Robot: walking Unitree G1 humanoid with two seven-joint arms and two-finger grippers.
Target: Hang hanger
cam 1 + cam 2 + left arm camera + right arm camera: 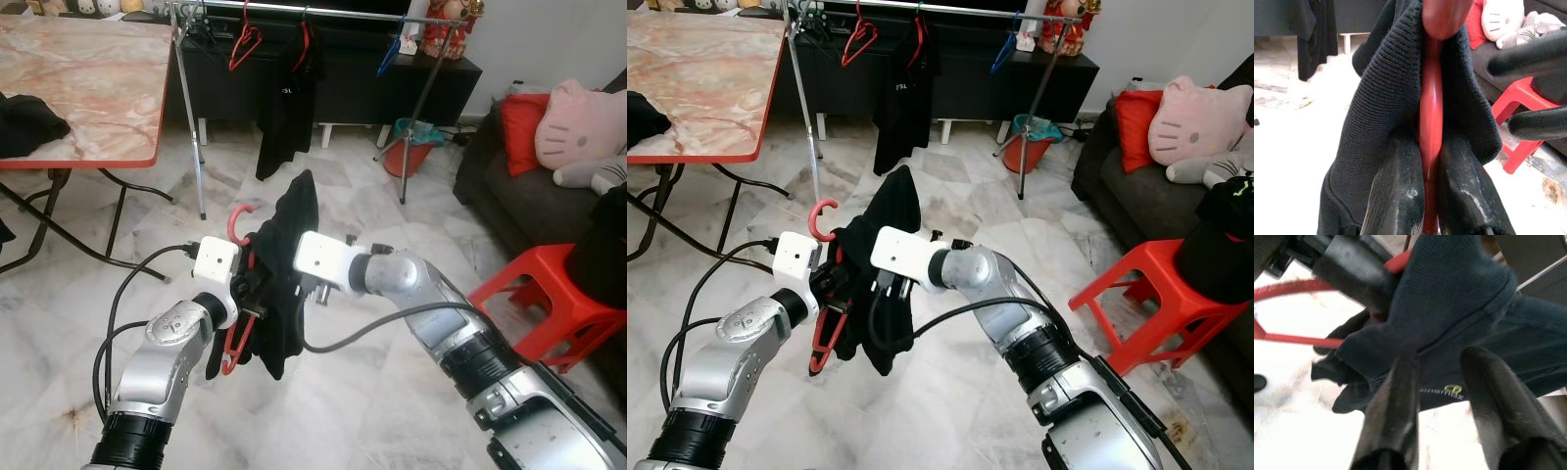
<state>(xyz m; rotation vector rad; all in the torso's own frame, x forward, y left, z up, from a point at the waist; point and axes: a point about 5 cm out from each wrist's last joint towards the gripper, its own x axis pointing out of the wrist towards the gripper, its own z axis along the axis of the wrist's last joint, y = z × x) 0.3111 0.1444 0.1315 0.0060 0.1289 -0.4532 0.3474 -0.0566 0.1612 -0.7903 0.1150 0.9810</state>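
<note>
- Marble floor (323,392) fills the lower part of the left eye view; a clothes rail (294,12) runs across the top of the frame, with a red empty hanger (245,44), a black shirt (286,98) and a blue hanger (390,54) on it. At centre, the left tool (247,294) holds the red hanger (235,343), hook up, with a black garment (284,274) draped over it. The right tool (312,286) is at the cloth's right side. A desk (98,78) sits upper left, a red stool (549,294) at right.
- Right eye view: same scene; the hanger's hook (823,217) stands left of centre, well apart from the rail at top.
- Left wrist view: the two black fingers (1396,196) are clamped on the red hanger bar at the centre bottom, cloth bunched on both sides.
- Right wrist view: this tool's fingers (1396,396) stand apart at the bottom of the frame, just at the dark cloth, gripping nothing that I can see.
- Judgement: the garment is being settled on the hanger, and hanging has not begun. Next, the right tool needs to grip the garment and spread it fully onto the hanger.
</note>
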